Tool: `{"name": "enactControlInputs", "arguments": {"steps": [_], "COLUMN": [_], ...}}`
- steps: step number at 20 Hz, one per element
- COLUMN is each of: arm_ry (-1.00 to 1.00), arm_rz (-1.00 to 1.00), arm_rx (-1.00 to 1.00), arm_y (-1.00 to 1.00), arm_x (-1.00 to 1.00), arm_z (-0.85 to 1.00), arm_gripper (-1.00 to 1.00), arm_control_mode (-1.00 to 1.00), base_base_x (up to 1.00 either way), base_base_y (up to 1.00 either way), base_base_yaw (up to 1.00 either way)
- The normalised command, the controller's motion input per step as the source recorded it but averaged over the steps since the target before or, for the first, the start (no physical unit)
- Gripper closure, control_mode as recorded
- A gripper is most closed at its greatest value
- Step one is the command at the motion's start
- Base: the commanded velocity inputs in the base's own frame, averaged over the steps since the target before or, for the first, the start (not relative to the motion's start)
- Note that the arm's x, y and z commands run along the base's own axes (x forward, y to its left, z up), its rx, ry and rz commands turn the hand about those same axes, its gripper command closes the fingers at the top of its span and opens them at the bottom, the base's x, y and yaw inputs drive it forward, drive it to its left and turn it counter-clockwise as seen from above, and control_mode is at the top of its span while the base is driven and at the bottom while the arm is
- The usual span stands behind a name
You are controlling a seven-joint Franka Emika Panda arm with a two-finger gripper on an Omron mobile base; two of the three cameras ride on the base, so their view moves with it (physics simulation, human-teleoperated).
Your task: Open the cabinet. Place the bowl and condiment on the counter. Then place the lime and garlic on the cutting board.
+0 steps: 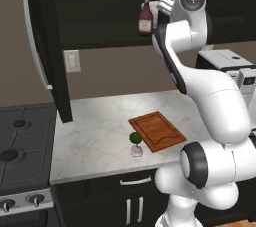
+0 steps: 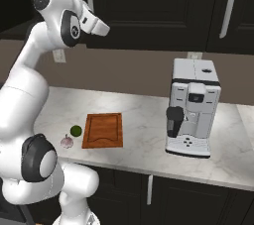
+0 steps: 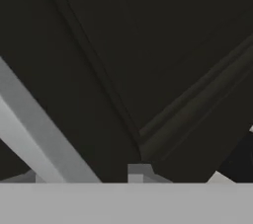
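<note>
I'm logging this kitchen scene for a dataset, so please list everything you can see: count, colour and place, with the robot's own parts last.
Wall cabinet with long silver bar handles: one, black, above the counter, left door swung open.
Small narrow-necked condiment bottle: one, dark red, inside the open cabinet.
Marble counter: one, white with grey veins.
Grooved wooden cutting board: one, reddish-brown, on the counter.
Round lime: one, green, beside the board.
Garlic bulb: one, pale pink, in front of the lime.
Coffee machine: one, white and black, right on the counter.
Gas stove: one, black, left of the counter.
Wall outlets: two, pale.
Robot arm: one, white, raised toward the cabinet.
</note>
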Motion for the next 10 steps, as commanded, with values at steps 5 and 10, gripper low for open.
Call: {"name": "enactControlInputs", "arguments": {"steps": [5, 10], "arm_ry": [0.00, 0.00], "arm_rz": [0.00, 0.00], "arm_rx": [0.15, 0.14], "arm_y": [-1.00, -1.00], "arm_x": [-0.54, -0.47], "arm_z": [0.00, 0.00], "arm_gripper": [1.00, 1.00], "arm_control_mode": [-1.00, -1.00], "base_base_x": [0.00, 0.00], "base_base_y": [0.00, 0.00], "base_base_yaw": [0.00, 0.00]}}
